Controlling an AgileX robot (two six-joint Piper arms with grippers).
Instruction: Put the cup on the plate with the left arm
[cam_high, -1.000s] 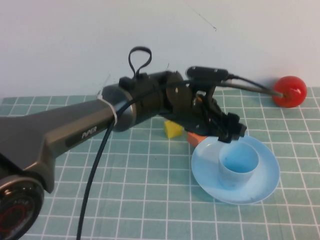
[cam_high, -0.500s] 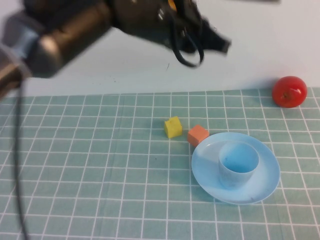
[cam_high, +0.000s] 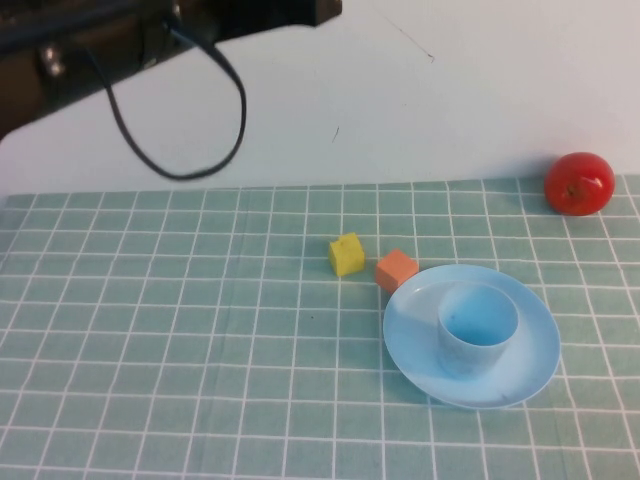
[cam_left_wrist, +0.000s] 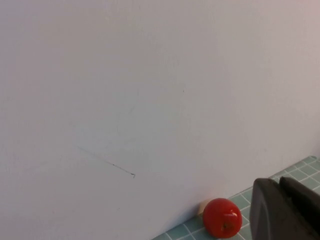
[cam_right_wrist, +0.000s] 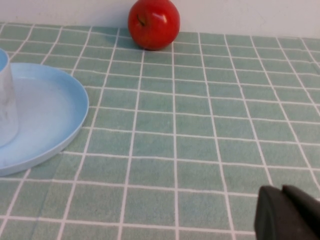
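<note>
The light blue cup (cam_high: 478, 328) stands upright in the middle of the light blue plate (cam_high: 530, 352) at the right of the table. The right wrist view shows the cup's side (cam_right_wrist: 6, 102) and the plate's rim (cam_right_wrist: 55, 120). The left arm (cam_high: 120, 35) is raised high at the top left of the high view, far from the cup. My left gripper (cam_left_wrist: 285, 210) is shut and empty, facing the wall. My right gripper (cam_right_wrist: 285, 214) is shut and empty, low over the mat to the right of the plate; it does not show in the high view.
A yellow cube (cam_high: 346, 254) and an orange cube (cam_high: 396, 269) lie just left of the plate. A red apple (cam_high: 579, 183) sits by the wall at the far right, also in the wrist views (cam_left_wrist: 222, 218) (cam_right_wrist: 153, 22). A black cable (cam_high: 190, 140) loops down from the left arm.
The left arm has let go of the cup, lifted away from the plate and swung up and to the left. The cup stays on the plate.
</note>
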